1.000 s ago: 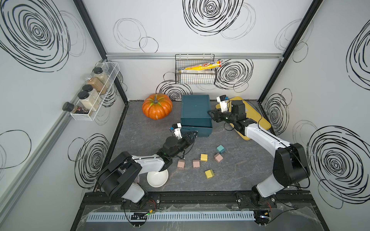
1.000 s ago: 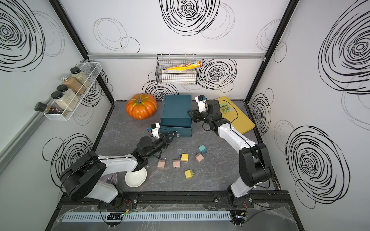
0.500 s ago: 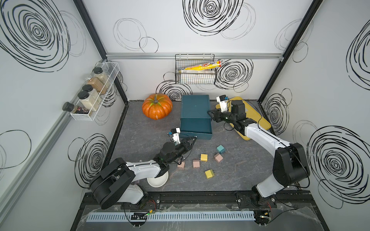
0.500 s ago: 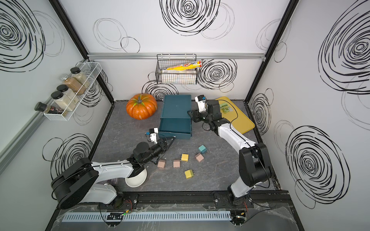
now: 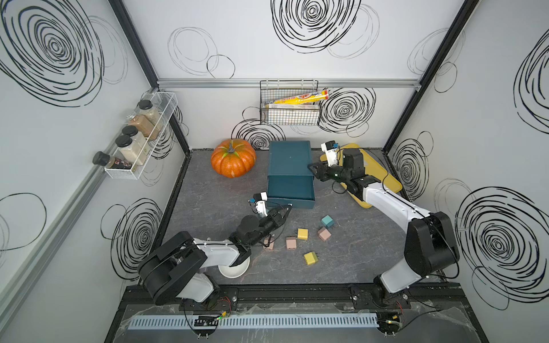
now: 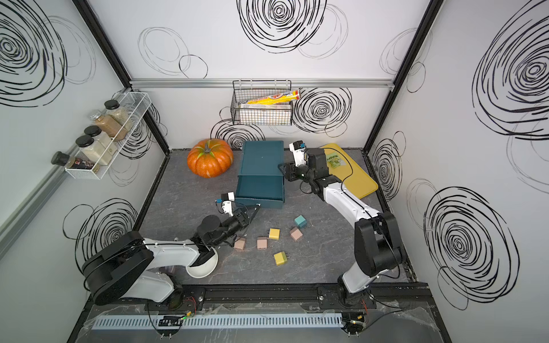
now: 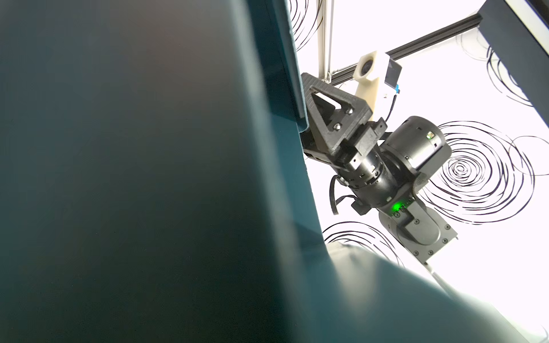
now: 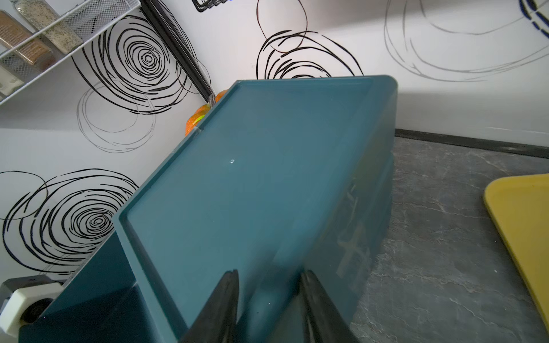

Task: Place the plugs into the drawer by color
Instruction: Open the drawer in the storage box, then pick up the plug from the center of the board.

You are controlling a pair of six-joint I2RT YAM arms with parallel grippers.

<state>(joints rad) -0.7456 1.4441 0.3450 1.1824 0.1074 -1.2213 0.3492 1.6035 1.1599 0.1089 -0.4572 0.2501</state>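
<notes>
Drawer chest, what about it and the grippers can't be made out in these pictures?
- Handle of the open drawer: all but covered by the left gripper in both top views; the left wrist view is mostly blurred teal.
- Lower drawer fronts: hidden beneath the open drawer from above.
- Right gripper: whether it pinches the chest edge; blurred in the right wrist view, too small in top views.
- White bowl: half under the left arm.

drawer point(image 5: 290, 190) open above, plugs point(image 5: 302, 234) litter floor

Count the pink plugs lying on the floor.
3 pink plugs: one by the left arm, one next to it, one beside the teal plug. Others could hide under the arm.
</notes>
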